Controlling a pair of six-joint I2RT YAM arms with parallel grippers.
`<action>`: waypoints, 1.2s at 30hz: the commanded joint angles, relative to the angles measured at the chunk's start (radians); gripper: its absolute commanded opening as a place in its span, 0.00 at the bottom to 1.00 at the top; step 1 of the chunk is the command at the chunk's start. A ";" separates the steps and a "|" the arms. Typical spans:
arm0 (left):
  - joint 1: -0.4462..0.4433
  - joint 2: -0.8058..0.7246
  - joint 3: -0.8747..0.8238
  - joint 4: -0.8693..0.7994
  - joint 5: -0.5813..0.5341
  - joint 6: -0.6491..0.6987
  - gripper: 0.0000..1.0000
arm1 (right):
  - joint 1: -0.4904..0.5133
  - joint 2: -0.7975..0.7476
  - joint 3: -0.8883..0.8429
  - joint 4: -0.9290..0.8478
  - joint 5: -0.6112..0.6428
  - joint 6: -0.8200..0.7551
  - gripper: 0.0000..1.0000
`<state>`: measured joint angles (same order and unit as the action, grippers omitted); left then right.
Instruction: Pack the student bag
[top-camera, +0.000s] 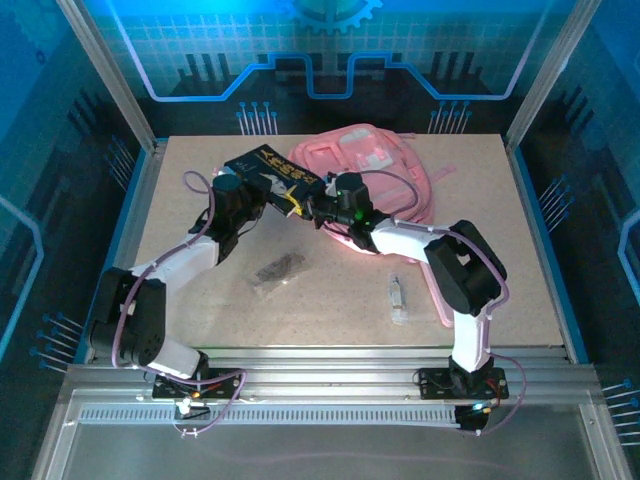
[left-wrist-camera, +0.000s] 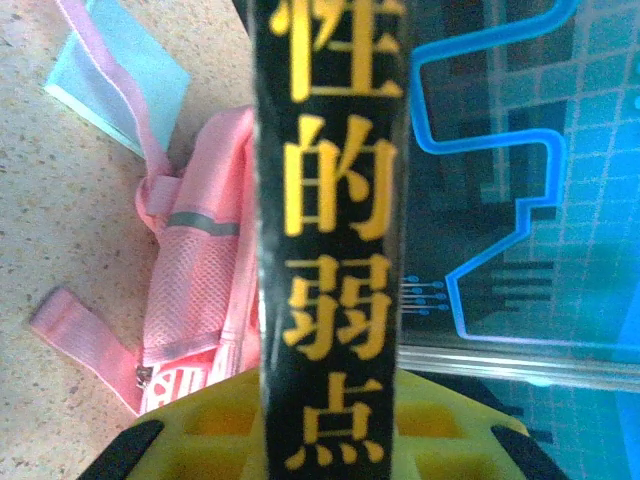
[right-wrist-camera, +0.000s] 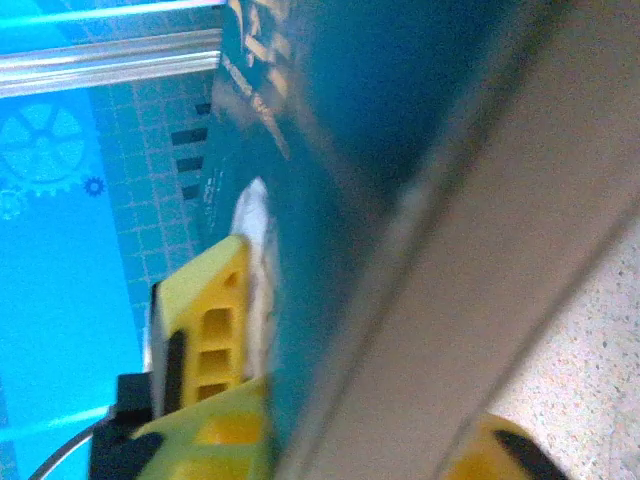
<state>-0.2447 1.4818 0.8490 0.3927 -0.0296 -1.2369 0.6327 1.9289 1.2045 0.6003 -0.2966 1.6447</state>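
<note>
The student bag (top-camera: 372, 165), a soft pink backpack, lies flat at the back of the table; its mesh side pocket and straps (left-wrist-camera: 195, 270) appear in the left wrist view. At its left edge a black book with yellow characters (top-camera: 268, 168) is held up off the table. My left gripper (top-camera: 272, 198) is shut on the book, whose spine (left-wrist-camera: 330, 230) runs up between the yellow fingers (left-wrist-camera: 450, 430). My right gripper (top-camera: 312, 205) is shut on the book's other end, with the cover and page edge (right-wrist-camera: 420, 260) clamped between its yellow fingers (right-wrist-camera: 215, 330).
A small dark item (top-camera: 278, 270) lies mid-table and a small clear one (top-camera: 398, 298) to its right. A pink strap (top-camera: 440, 300) trails beside the right arm. A pale teal flat item (left-wrist-camera: 130, 80) lies left of the bag. Frame posts stand at the table corners.
</note>
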 joint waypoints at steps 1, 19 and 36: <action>-0.037 -0.024 0.009 0.055 0.054 0.012 0.10 | -0.043 -0.057 -0.026 0.040 0.081 -0.032 0.00; -0.268 0.305 0.697 -0.739 0.148 0.788 0.78 | -0.640 -0.582 -0.165 -0.743 -0.139 -0.708 0.00; -0.458 0.872 1.330 -1.141 -0.118 1.145 0.80 | -1.150 -0.885 -0.379 -0.984 -0.301 -0.900 0.00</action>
<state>-0.6849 2.2993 2.1124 -0.6434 -0.0513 -0.1757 -0.5110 1.0916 0.8337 -0.4122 -0.5133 0.7868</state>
